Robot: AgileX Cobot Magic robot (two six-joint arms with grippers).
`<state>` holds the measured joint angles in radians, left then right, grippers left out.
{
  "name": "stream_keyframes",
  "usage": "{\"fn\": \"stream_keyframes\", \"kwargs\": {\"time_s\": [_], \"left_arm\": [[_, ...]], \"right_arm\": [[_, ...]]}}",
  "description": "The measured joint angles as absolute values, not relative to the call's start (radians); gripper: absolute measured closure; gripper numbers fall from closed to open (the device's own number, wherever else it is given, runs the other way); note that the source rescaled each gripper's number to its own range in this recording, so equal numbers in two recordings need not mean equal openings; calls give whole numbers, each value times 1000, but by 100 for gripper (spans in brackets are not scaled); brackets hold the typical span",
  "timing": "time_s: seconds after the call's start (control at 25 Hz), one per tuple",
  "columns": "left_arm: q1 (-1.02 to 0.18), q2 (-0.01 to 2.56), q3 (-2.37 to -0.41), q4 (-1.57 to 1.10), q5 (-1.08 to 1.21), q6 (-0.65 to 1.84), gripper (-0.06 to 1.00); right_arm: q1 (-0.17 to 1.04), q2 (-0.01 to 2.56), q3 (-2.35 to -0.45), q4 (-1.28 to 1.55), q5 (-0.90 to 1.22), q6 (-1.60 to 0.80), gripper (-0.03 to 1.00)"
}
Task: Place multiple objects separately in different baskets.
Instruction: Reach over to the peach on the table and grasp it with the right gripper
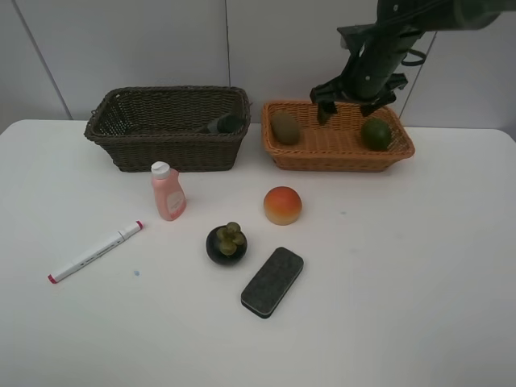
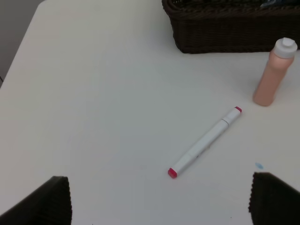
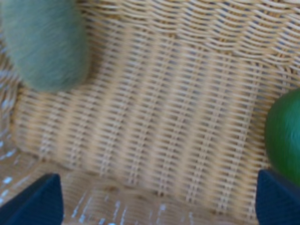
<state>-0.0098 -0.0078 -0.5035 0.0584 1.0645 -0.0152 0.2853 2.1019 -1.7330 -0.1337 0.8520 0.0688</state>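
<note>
The dark pump bottle (image 1: 223, 123) lies half hidden in the brown basket (image 1: 169, 153).

Nothing legible shows in any view. The white marker (image 2: 205, 142) at the near left of the worktop (image 1: 403, 282) bears faint grey marks on its barrel, too small to read.
</note>
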Motion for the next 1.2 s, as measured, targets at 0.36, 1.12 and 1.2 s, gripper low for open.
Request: {"fn": "stream_keyframes", "kwargs": {"time_s": [0.36,1.12,1.2], "left_arm": [[-10,-8,-503,58,1065,-15,-6],[-10,-8,-503,58,1065,-15,-6],[-10,-8,-503,58,1065,-15,-6]], "right_arm": [[352,1990,-1733,-64,1059,55,-3],[512,1953,-1735,0,1220,55,-3],[525,1984,-1735,0,1220,55,-3]]}}
